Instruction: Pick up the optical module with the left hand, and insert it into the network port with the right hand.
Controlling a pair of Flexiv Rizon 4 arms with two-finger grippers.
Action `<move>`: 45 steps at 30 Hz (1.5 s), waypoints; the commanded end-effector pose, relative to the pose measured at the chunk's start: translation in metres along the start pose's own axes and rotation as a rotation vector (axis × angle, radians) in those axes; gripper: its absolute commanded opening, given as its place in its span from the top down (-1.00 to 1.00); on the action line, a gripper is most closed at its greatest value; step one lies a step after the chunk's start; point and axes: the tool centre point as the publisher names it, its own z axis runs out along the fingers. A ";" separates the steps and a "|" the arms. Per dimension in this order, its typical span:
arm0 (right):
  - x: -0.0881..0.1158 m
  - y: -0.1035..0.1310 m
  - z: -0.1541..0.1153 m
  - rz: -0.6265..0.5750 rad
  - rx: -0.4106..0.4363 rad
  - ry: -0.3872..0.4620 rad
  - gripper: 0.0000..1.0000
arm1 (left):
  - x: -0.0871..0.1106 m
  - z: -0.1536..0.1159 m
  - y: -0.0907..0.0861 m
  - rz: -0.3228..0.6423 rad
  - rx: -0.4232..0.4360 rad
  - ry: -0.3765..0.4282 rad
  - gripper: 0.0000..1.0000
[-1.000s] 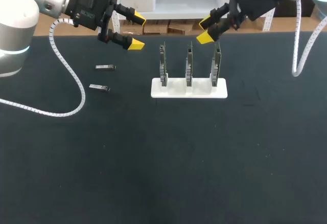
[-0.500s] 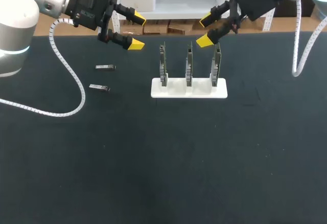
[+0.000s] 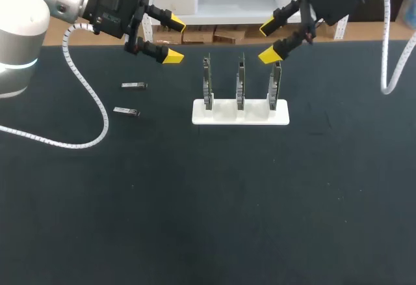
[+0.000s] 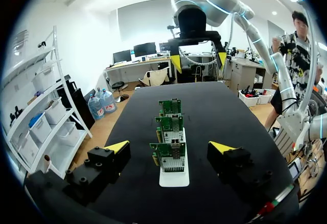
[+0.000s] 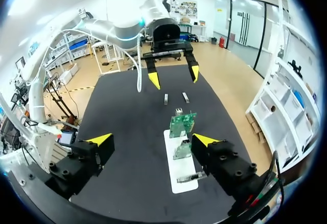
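Two small silver optical modules (image 3: 134, 85) (image 3: 126, 110) lie on the black table, left of a white stand (image 3: 221, 113) that holds three upright green port boards (image 3: 240, 82). Hovering above and behind the modules, my left gripper (image 3: 174, 39) is open and empty. My right gripper (image 3: 268, 41) is open just above the rightmost board (image 3: 275, 80), holding nothing. In the right wrist view a small metallic piece (image 5: 193, 177) sits at the nearest board, below my gripper (image 5: 152, 139); both loose modules (image 5: 166, 98) lie beyond the stand. In the left wrist view the boards (image 4: 168, 155) stand ahead of my gripper (image 4: 169, 147).
A white coiled cable (image 3: 88, 96) from my left arm hangs over the table near the loose modules. Another cable (image 3: 383, 64) hangs from my right arm at the far right. Boxes and a white bin sit behind the table's rear edge.
My right gripper has opened wider and shifted slightly right from the rightmost board. The left arm and the loose modules have not moved.
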 end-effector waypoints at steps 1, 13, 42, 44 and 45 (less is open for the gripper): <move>0.000 0.003 -0.004 -0.011 -0.002 0.012 -1.00 | -0.001 0.000 0.002 -0.002 0.005 0.006 -1.00; 0.001 -0.013 -0.002 -0.055 -0.017 0.031 -1.00 | -0.001 0.000 0.002 -0.002 0.005 0.006 -1.00; -0.001 -0.025 0.003 -0.052 -0.018 0.057 -1.00 | -0.001 0.000 0.002 -0.002 0.005 0.006 -1.00; -0.001 -0.025 0.003 -0.052 -0.018 0.057 -1.00 | -0.001 0.000 0.002 -0.002 0.005 0.006 -1.00; -0.001 -0.025 0.003 -0.052 -0.018 0.057 -1.00 | -0.001 0.000 0.002 -0.002 0.005 0.006 -1.00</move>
